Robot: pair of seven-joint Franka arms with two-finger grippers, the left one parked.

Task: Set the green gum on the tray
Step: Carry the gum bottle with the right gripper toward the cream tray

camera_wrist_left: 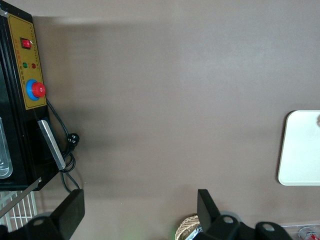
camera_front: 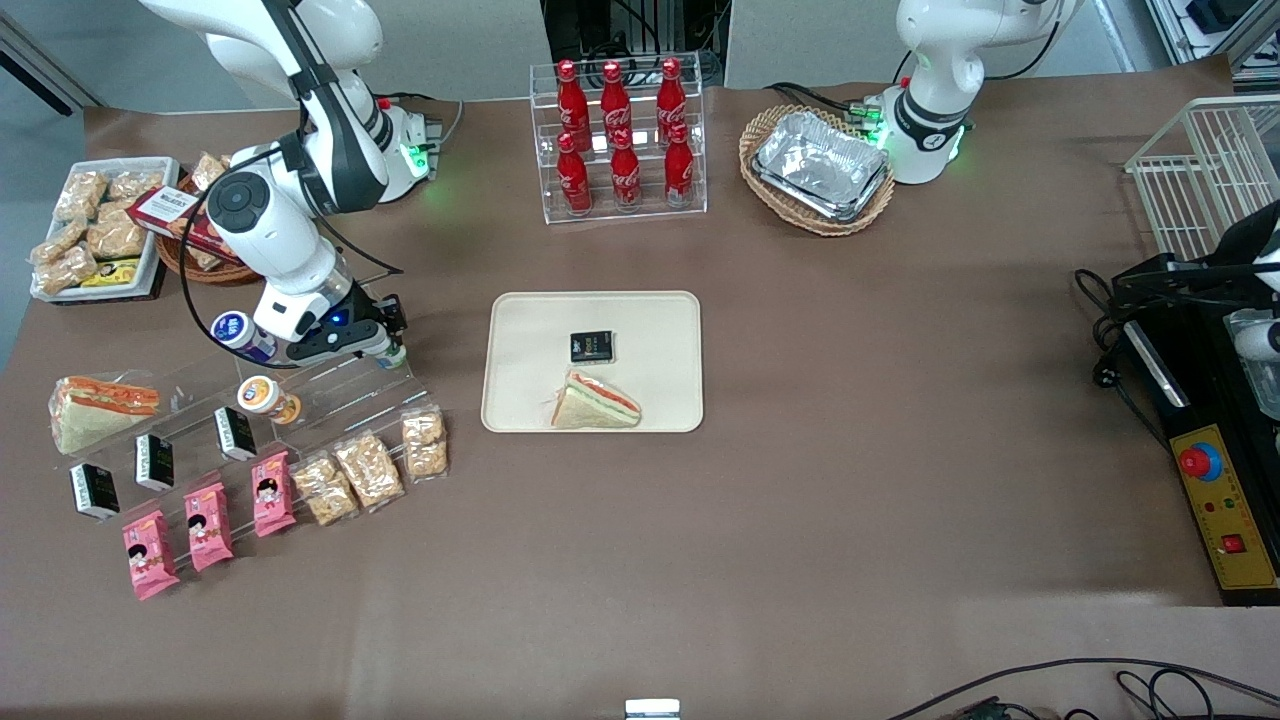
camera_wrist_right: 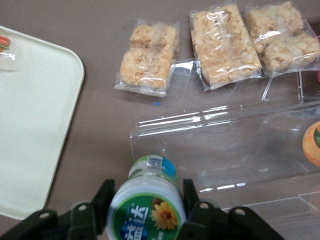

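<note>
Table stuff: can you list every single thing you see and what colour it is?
Green gum: 1, green-white, between the gripper's fingers.
Tray: 1, cream, mid-table.
Sandwich: 1, on the tray.
Black packet: 1, on the tray.
Cola bottles: 6, red, clear rack.
Foil trays: silver, stacked in a wicker basket.
Rice snack packs: 3, beige, by the clear stand.
Pink packets: 3.
Gripper: 1, black, over the clear stand.

Green gum (camera_wrist_right: 146, 210) white-capped, green-ringed, between black gripper (camera_wrist_right: 145, 205) fingers; tray (camera_front: 520, 345) cream.
</note>
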